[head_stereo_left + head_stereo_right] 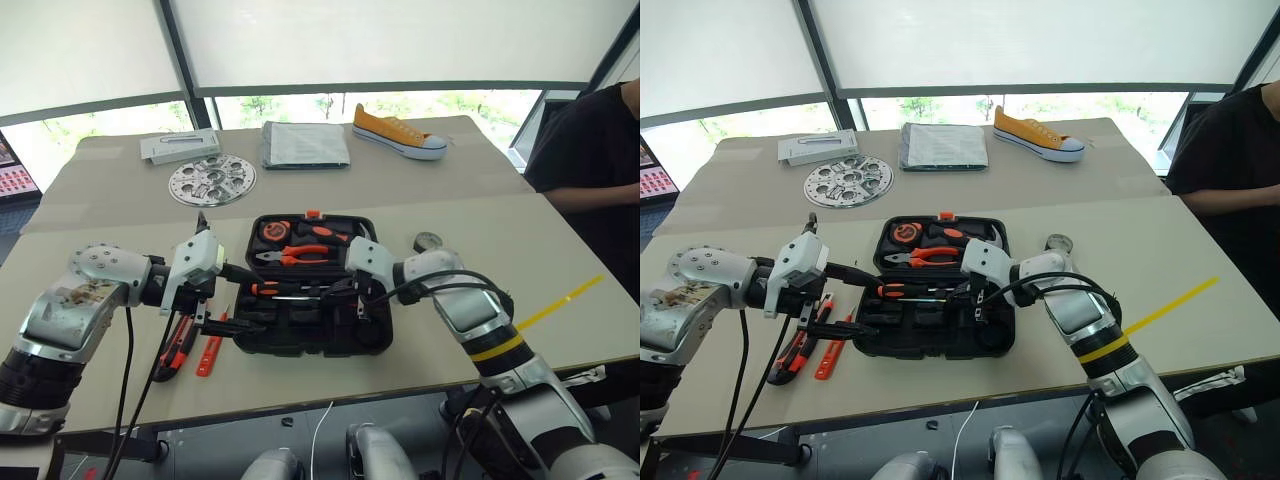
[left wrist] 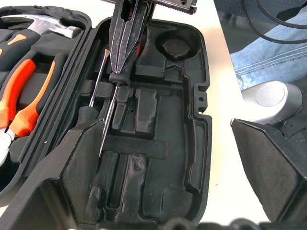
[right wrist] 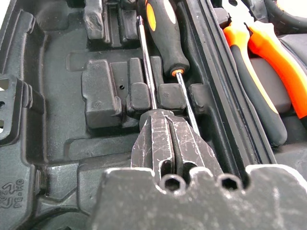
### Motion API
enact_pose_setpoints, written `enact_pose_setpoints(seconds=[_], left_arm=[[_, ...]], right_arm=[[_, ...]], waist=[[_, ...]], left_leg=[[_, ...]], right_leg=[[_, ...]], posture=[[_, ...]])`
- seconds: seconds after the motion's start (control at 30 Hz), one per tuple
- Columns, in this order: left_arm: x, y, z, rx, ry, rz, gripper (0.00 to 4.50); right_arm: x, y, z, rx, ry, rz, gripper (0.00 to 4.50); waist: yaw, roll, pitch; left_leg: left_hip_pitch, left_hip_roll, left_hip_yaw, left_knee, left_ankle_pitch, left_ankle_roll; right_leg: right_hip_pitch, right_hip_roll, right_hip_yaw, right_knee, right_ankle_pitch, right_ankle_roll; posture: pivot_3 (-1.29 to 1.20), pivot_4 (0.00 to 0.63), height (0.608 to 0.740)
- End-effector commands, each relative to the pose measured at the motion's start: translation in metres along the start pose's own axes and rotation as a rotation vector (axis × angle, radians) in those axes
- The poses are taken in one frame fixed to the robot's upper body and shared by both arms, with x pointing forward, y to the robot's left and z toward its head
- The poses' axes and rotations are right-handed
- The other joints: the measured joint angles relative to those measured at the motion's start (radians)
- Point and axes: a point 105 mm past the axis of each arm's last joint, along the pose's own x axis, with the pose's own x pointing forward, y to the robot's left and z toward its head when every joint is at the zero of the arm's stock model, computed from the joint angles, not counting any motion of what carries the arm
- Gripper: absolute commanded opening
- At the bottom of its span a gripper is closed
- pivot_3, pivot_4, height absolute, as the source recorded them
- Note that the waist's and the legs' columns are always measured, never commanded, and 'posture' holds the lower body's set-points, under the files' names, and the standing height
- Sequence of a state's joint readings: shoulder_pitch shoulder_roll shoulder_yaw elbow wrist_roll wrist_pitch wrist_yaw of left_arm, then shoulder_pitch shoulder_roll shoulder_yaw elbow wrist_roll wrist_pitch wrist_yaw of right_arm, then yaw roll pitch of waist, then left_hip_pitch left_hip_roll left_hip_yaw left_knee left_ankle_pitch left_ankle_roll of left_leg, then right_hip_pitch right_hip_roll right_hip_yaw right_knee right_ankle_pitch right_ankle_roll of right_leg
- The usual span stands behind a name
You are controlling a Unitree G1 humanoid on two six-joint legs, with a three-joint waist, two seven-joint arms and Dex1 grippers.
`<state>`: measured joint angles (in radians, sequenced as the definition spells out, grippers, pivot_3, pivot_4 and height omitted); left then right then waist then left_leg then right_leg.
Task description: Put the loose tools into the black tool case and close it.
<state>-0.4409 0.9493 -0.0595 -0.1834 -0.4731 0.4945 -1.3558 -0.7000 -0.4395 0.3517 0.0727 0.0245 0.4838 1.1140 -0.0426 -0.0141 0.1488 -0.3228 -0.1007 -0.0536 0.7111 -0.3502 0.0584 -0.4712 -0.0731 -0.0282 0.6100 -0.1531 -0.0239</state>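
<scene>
Mid-load here: my right hand (image 3: pixel 168 139) is pinched shut on the handle of a screwdriver (image 3: pixel 146 67), laying it into its recess in the open black tool case (image 1: pixel 400 325) on the desk (image 1: pixel 520 250), next to the one already seated. Left hand (image 1: pixel 235 300) hangs spread wide over the case's edge. Utility knife (image 1: pixel 178 345) and tester (image 1: pixel 209 353) wait left of the case. Next I'd seat it flush, then let go.

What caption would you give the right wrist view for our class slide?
Shut right gripper presses a screwdriver into the open black tool case, beside orange-handled pliers.
</scene>
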Motion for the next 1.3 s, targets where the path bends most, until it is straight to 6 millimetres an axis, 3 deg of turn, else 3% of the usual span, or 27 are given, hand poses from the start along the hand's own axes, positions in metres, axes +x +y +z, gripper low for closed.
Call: enact_pose_setpoints(seconds=[0.03, 0.27, 0.4, 0.5, 0.57, 0.73, 0.8, 0.9, 1.03, 1.17, 1.2, 1.3], left_arm=[[-0.006, 0.001, 0.009, 0.048, -0.008, 0.018, 4.5], [-0.007, 0.001, 0.01, 0.048, -0.008, 0.026, 4.5], [-0.008, 0.001, 0.01, 0.045, -0.003, 0.032, 4.5], [-0.007, 0.001, 0.009, 0.039, -0.003, 0.038, 4.5], [-0.006, 0.001, 0.008, 0.031, -0.004, 0.045, 4.5], [-0.008, 0.003, -0.004, -0.034, 0.01, 0.154, 4.5], [-0.016, 0.0, -0.013, -0.106, 0.018, 0.264, 4.5], [-0.028, -0.012, -0.025, -0.207, 0.029, 0.391, 4.5], [-0.044, -0.044, -0.036, -0.349, 0.048, 0.503, 4.5], [-0.056, -0.075, -0.046, -0.463, 0.098, 0.609, 4.5], [-0.058, -0.08, -0.047, -0.492, 0.099, 0.639, 4.5], [-0.061, -0.085, -0.049, -0.56, 0.101, 0.727, 4.5]], right_arm=[[-0.006, -0.004, 0.024, -0.04, -0.06, -0.005, 0.02], [0.015, 0.007, -0.004, -0.001, 0.027, 0.027, 0.02], [0.014, 0.014, -0.039, -0.06, 0.188, 0.047, 0.02], [0.009, 0.014, -0.045, -0.077, 0.213, 0.045, 0.02], [0.007, 0.01, -0.034, -0.066, 0.151, 0.022, 0.02], [-0.022, -0.001, 0.038, 0.012, -0.233, -0.045, 0.02], [-0.051, 0.004, 0.064, 0.05, -0.362, -0.01, 0.6], [-0.08, 0.018, 0.08, 0.063, -0.433, 0.054, 1.55], [-0.108, 0.041, 0.08, 0.057, -0.419, 0.15, 2.83], [-0.121, 0.059, 0.072, 0.055, -0.367, 0.224, 4.21], [-0.123, 0.061, 0.071, 0.056, -0.357, 0.236, 4.45], [-0.124, 0.066, 0.068, 0.039, -0.344, 0.246, 4.45]], waist=[[0.002, 0.0, 0.001], [0.005, 0.0, 0.001], [0.01, 0.0, 0.001], [0.022, 0.0, 0.001], [0.031, 0.0, 0.001], [0.03, 0.001, 0.002], [0.029, 0.002, 0.004], [0.026, 0.003, 0.005], [0.028, 0.003, 0.006], [0.034, 0.002, 0.007], [0.035, 0.002, 0.007], [0.048, 0.003, 0.008]], left_leg=[[-0.001, 0.0, 0.0, 0.0, 0.0, 0.0], [-0.003, -0.001, 0.0, 0.0, 0.0, 0.0], [-0.003, -0.002, -0.001, 0.0, 0.0, 0.0], [0.0, -0.002, -0.001, 0.0, 0.0, 0.0], [0.003, -0.002, -0.001, 0.0, 0.0, 0.0], [0.004, -0.002, -0.002, 0.0, 0.0, 0.001], [0.0, -0.002, -0.002, 0.0, 0.0, 0.001], [-0.007, -0.002, -0.003, 0.0, 0.0, 0.001], [-0.009, -0.001, -0.005, -0.001, -0.001, 0.001], [-0.008, -0.002, -0.004, -0.001, -0.002, 0.003], [-0.007, -0.001, -0.004, 0.0, -0.002, 0.003], [-0.002, -0.001, -0.004, 0.0, -0.003, 0.002]], right_leg=[[-0.001, 0.0, 0.0, 0.0, 0.0, 0.0], [-0.002, 0.0, -0.001, 0.0, 0.0, 0.0], [-0.002, -0.002, -0.002, 0.0, 0.0, 0.0], [0.001, -0.002, -0.002, -0.001, 0.0, 0.001], [0.005, -0.002, -0.002, -0.002, 0.0, 0.001], [0.006, -0.002, -0.002, -0.002, -0.001, 0.002], [0.001, -0.002, -0.001, -0.001, -0.001, 0.001], [-0.006, 0.0, -0.001, 0.001, 0.0, 0.001], [-0.006, 0.0, -0.003, -0.001, 0.0, 0.001], [-0.003, -0.002, -0.003, -0.007, -0.001, 0.002], [-0.001, -0.002, -0.003, -0.008, 0.0, 0.002], [0.005, -0.002, -0.003, -0.009, 0.0, 0.004]], posture=[[0.0, 0.15, 0.739], [0.0, 0.15, 0.739], [0.0, 0.15, 0.739], [0.0, 0.15, 0.739], [0.0, 0.15, 0.739], [0.0, 0.15, 0.739], [0.0, 0.15, 0.739], [0.0, 0.15, 0.739], [0.0, 0.15, 0.739], [0.0, 0.15, 0.739], [0.0, 0.15, 0.739], [0.0, 0.15, 0.739]])
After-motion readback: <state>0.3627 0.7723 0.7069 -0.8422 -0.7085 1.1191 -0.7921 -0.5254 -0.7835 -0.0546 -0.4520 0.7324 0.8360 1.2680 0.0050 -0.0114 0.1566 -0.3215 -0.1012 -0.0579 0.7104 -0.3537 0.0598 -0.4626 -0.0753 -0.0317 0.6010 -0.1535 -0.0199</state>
